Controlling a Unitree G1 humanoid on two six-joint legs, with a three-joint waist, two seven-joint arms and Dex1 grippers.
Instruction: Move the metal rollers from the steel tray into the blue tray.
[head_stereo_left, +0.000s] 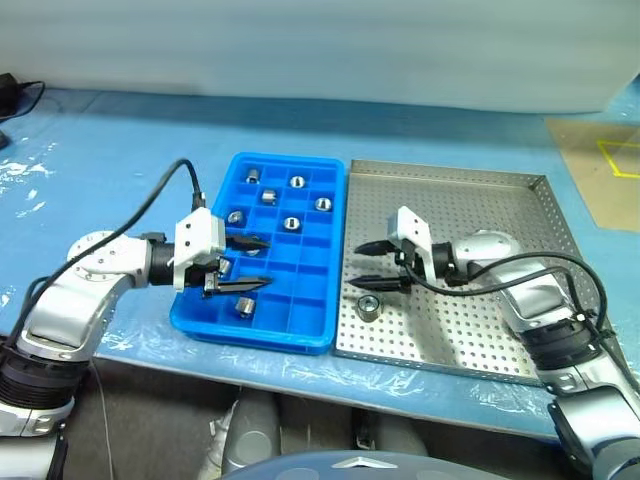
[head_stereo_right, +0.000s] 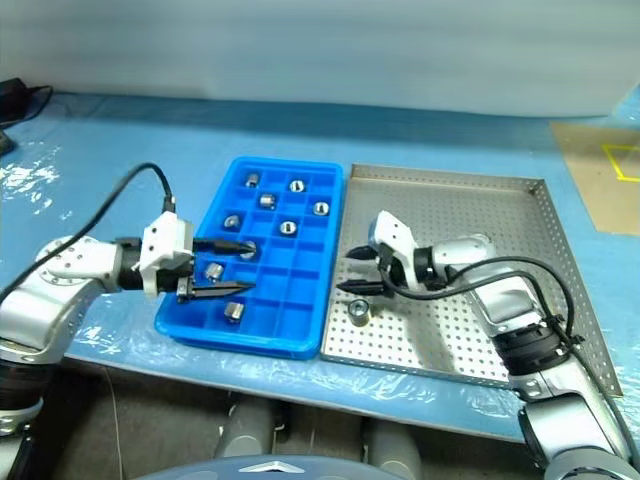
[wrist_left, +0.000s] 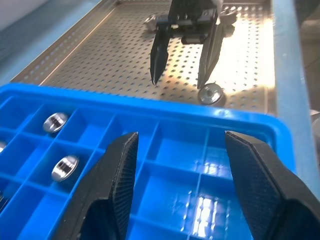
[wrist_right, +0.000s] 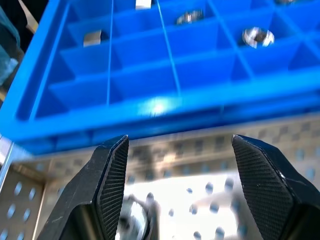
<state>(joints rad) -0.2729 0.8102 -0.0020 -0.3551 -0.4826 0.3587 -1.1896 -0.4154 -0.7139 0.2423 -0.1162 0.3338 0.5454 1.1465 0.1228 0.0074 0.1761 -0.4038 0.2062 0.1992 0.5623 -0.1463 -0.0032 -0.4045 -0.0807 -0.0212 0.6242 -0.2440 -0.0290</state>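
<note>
At least two metal rollers are left in the steel tray (head_stereo_left: 520, 215), one near its left rim, just below the right end effector (head_stereo_left: 378, 266), whose fingers stand apart and empty. The left end effector (head_stereo_left: 250, 264) hovers apart and empty over the blue tray (head_stereo_left: 255, 337), where other rollers sit. A skewed descent could knock the roller rolling away. The left wrist view shows the roller beside the fingertip, not between the fingers.

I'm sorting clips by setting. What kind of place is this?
Probably a workshop or lab bench set up for parts sorting: a perforated steel tray, a gridded blue tray holding metal rollers, and a table under a taped-down blue plastic cover.
</note>
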